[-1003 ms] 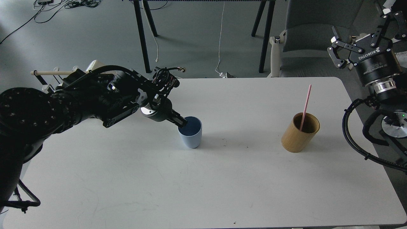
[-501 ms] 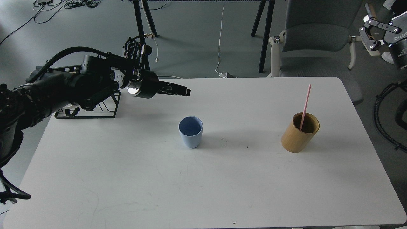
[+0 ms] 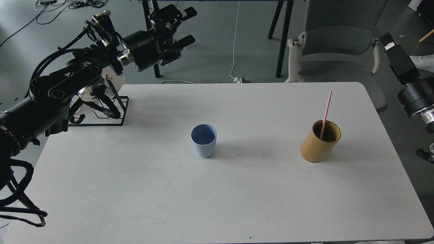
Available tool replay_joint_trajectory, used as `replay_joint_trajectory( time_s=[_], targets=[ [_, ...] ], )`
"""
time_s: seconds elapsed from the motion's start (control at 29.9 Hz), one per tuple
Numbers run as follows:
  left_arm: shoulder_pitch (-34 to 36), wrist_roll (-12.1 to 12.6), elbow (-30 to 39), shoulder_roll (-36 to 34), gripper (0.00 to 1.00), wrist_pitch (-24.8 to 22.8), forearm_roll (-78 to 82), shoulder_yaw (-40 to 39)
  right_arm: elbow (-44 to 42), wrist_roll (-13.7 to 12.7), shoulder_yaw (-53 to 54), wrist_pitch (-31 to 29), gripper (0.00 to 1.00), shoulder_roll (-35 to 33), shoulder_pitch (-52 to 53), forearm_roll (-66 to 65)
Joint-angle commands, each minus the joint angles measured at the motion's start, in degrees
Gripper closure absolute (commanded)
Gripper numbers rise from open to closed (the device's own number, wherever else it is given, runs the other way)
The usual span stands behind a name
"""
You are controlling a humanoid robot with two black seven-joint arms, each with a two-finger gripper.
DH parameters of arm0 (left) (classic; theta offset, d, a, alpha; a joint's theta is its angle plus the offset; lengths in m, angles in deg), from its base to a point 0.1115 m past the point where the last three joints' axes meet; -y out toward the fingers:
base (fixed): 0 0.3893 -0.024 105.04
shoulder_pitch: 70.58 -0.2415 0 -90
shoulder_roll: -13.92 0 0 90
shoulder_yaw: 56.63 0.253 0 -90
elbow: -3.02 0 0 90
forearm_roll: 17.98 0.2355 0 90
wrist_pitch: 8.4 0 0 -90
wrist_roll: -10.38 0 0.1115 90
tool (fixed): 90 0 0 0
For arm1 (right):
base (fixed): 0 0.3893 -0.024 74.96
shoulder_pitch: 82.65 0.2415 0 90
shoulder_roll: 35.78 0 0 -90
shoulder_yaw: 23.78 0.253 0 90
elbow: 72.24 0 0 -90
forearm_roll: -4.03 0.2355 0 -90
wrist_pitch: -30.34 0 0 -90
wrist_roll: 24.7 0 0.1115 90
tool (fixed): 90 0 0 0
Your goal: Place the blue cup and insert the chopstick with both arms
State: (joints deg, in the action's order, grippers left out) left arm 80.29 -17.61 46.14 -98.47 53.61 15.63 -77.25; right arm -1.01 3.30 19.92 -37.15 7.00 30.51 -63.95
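Note:
The blue cup [image 3: 203,140] stands upright and empty on the white table [image 3: 217,196], left of centre, with nothing touching it. The pink chopstick [image 3: 326,110] leans inside the tan wooden holder [image 3: 319,142] on the right side of the table. My left gripper [image 3: 187,25] is open and empty. It is raised beyond the table's far left edge, well up and left of the cup. My right gripper [image 3: 389,41] is at the right edge of the view, off the table, seen side-on. Its fingers cannot be told apart.
A black wire rack [image 3: 101,117] stands at the table's far left, under my left arm. A grey chair [image 3: 339,34] and black table legs [image 3: 151,44] are behind the table. Cables lie on the floor.
My left gripper let go of the cup's rim, pulled back and rose to the upper left, and now stands open. My right gripper swung right and turned side-on. The cup and the stick stayed put.

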Motion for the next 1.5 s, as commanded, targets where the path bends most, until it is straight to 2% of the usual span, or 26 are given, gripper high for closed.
replay_joint_trajectory(
  time_s=[0.0,0.13,0.23,0.53,0.97,1.24,1.47],
  targets=[
    [-2.33,-0.01,1.52,-0.73,0.07,-0.01,-0.65,-2.67,-1.54,-0.01,-7.82,5.17,0.08,0.02,0.13,-1.45],
    [-3.29,-0.01,1.61,-0.82,0.06,-0.01,-0.65,-2.67,-3.11,-0.01,-10.83,5.49,0.08,0.20,0.22,-1.63],
    [-4.00,-0.01,1.70,-0.91,0.06,-0.01,-0.65,-2.67,-5.75,-0.01,-12.76,5.49,0.12,2.21,0.66,-1.71],
    [-5.40,-0.01,2.22,-0.91,0.06,-0.01,-0.65,-2.67,-10.50,-0.01,-19.00,5.49,0.34,8.37,4.17,-2.77],
    [-7.60,-0.01,2.40,-0.99,0.05,-0.01,-0.65,-2.76,-15.07,-0.01,-20.85,4.21,0.35,11.79,6.72,-2.77],
    [-7.87,-0.01,2.40,-0.99,0.05,-0.01,-0.65,-2.76,-19.47,-0.01,-24.89,4.30,0.48,15.31,9.89,-2.42],
    [-7.87,-0.01,2.40,-1.08,0.05,-0.01,-0.65,-2.76,-20.35,-0.01,-24.89,4.30,0.52,16.28,10.16,-2.24]
  ],
)
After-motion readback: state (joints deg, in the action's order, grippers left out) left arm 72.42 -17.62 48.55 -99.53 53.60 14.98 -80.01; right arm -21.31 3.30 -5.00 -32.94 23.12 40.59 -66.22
